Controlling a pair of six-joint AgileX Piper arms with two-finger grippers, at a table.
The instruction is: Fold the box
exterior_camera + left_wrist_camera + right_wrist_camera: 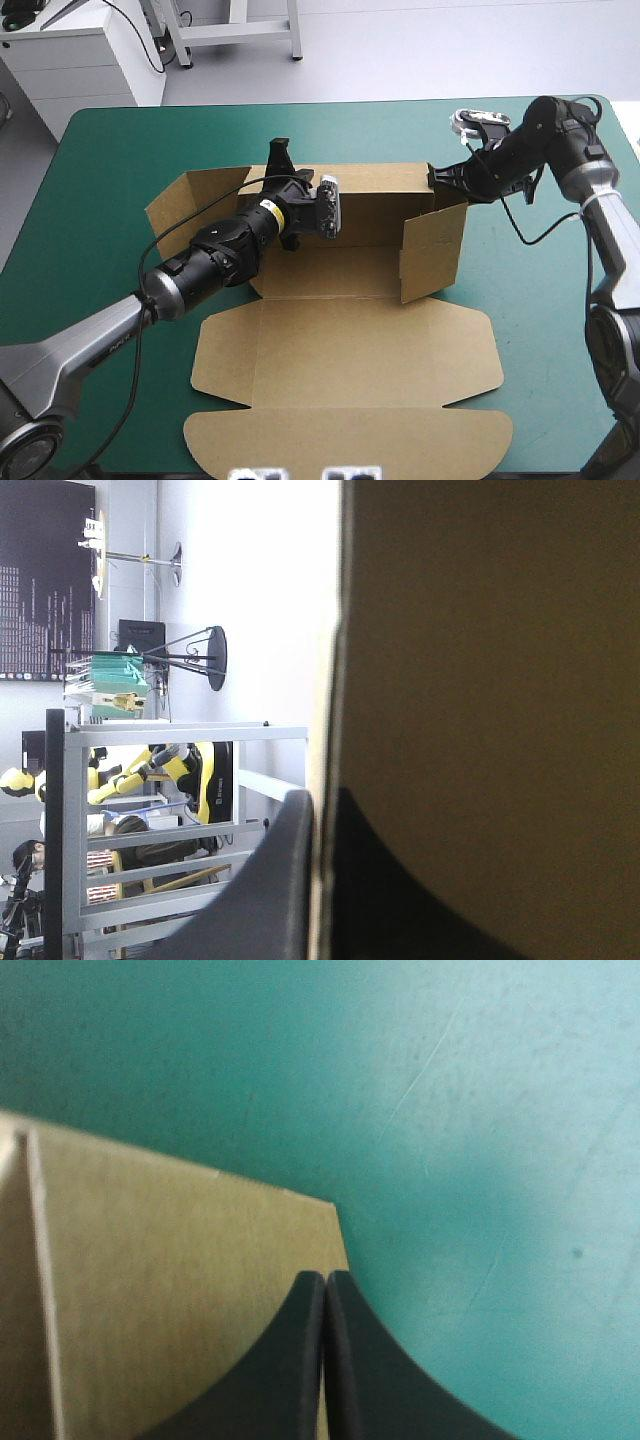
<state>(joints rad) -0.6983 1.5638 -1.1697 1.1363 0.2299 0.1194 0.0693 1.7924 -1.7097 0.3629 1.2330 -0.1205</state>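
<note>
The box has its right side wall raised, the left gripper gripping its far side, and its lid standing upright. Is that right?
Not quite: the lid is not upright. The high view shows it lying flat on the teal-green cover, toward the near edge. The rest stands: the box has its right side wall raised, and the left gripper grips its far side.

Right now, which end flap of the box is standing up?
The right end flap. It stands upright, while the left end flap is splayed outward and lies low.
</note>
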